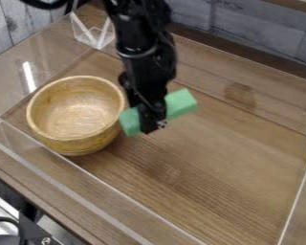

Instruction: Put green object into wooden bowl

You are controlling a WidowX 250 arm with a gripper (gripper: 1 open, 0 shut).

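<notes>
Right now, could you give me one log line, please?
gripper: shut on block | block: held beside bowl | bowl: upright | placement: not yet done

Wooden bowl [76, 117] left of the gripper [142, 107] and green object [163, 115].

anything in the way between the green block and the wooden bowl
Nothing visible stands between the green block, held in the gripper, and the wooden bowl beside it; only the bowl's own rim must be cleared.
</notes>
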